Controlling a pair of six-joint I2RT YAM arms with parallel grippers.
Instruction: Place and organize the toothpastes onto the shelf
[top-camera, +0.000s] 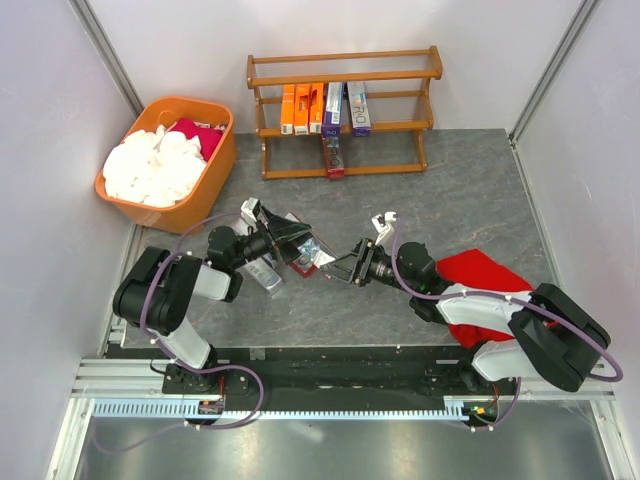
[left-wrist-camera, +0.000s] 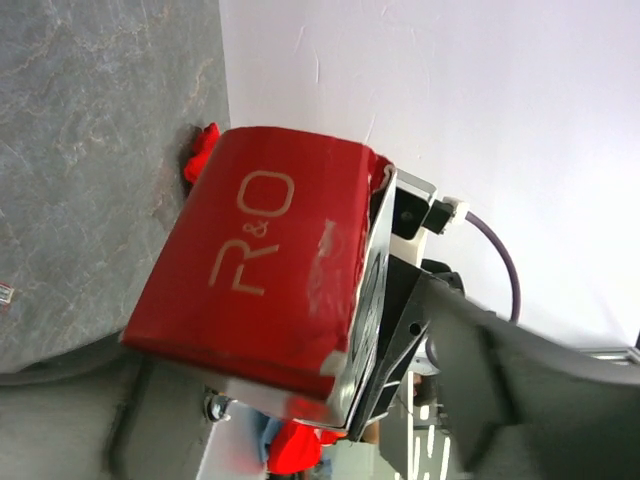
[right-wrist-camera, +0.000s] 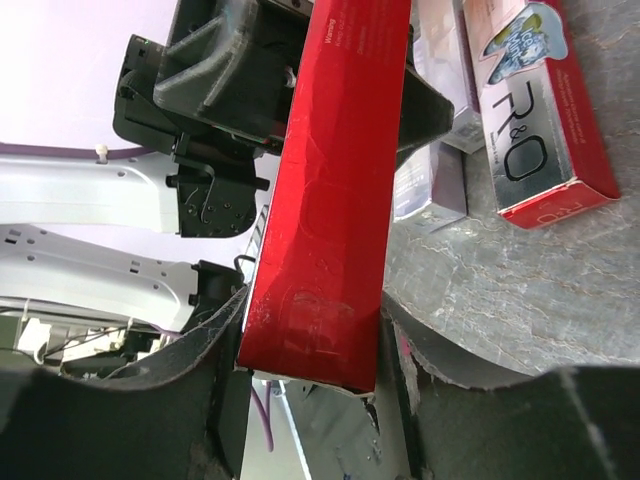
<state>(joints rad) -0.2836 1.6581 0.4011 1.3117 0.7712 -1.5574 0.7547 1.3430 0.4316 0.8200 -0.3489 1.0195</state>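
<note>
Grey table (top-camera: 480, 200), wrist view shows right end effector (right-wrist-camera: 315, 340) clamping red carton (right-wrist-camera: 340, 150), left end effector (top-camera: 298, 242) unclear

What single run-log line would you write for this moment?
stage: apparent handover | red carton: in right gripper, far end at left gripper | left grip: unclear | shelf: partly stocked

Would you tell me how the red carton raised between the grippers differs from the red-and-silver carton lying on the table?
The red carton is up off the table; the red-and-silver carton lies flat on it. The red carton shows a nearly plain red side; the red-and-silver carton shows a silver face with large lettering. Both are long, slim boxes.
</note>
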